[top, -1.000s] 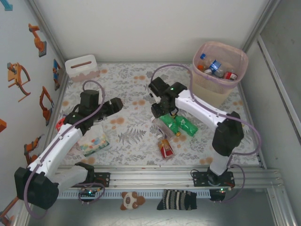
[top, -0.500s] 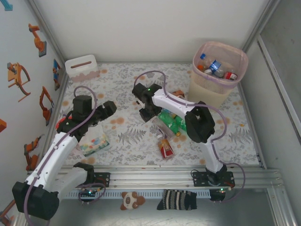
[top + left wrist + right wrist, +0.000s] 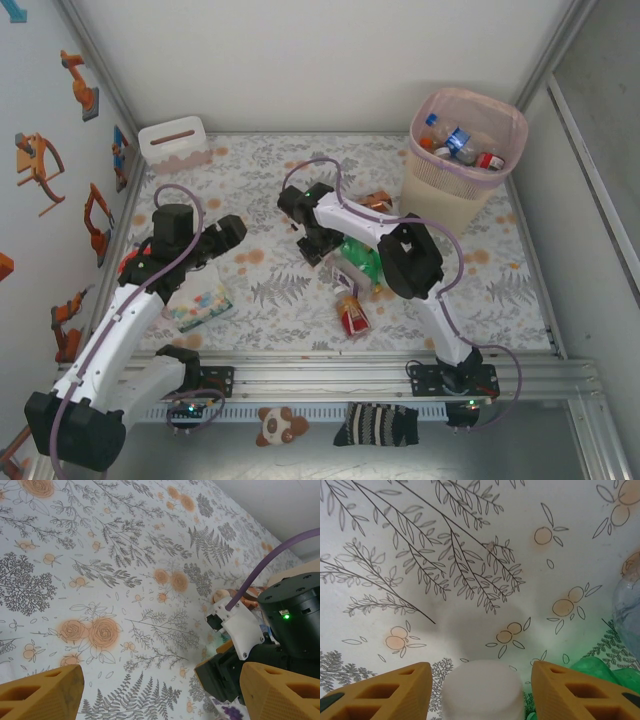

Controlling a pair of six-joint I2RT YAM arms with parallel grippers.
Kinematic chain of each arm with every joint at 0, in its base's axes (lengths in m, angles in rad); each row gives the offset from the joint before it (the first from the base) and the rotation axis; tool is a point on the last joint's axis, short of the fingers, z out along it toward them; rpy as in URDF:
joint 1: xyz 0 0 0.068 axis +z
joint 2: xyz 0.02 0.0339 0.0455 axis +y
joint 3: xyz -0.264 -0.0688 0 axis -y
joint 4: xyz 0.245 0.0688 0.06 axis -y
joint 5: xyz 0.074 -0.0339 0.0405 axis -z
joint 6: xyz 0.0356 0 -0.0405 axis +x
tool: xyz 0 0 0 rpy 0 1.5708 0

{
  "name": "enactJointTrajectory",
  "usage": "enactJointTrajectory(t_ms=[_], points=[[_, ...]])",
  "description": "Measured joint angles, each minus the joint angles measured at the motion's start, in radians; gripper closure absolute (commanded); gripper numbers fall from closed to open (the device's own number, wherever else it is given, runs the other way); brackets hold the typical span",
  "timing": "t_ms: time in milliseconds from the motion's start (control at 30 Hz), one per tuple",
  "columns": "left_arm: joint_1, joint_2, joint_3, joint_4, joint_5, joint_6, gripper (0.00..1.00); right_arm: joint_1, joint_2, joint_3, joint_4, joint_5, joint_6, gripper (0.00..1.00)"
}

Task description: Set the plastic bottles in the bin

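Near the middle of the table (image 3: 262, 175), our right claw (image 3: 313, 247) straddles a white-capped bottle (image 3: 482, 690), jaws apart, not yet pinching. We should drop lower, squeeze squarely, then lift toward the bin (image 3: 467, 178) at two o'clock. Our left claw (image 3: 160, 680) gapes wide, empty.

One bin (image 3: 443, 193) at two o'clock holds at least three bottles (image 3: 462, 141). Mid-table lie two green bottles (image 3: 360, 256), one red-labelled bottle (image 3: 352, 316) and one white-capped bottle (image 3: 482, 691). One white box (image 3: 175, 144) sits at ten o'clock, one dotted packet (image 3: 198, 300) at eight.
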Motion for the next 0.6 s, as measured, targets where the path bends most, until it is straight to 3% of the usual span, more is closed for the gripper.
enactJointTrajectory(t_ms=[600], points=[[0.003, -0.011, -0.012, -0.006, 0.000, -0.011, 0.19, 0.020, 0.002, 0.027, -0.119, 0.014, -0.015, 0.44]])
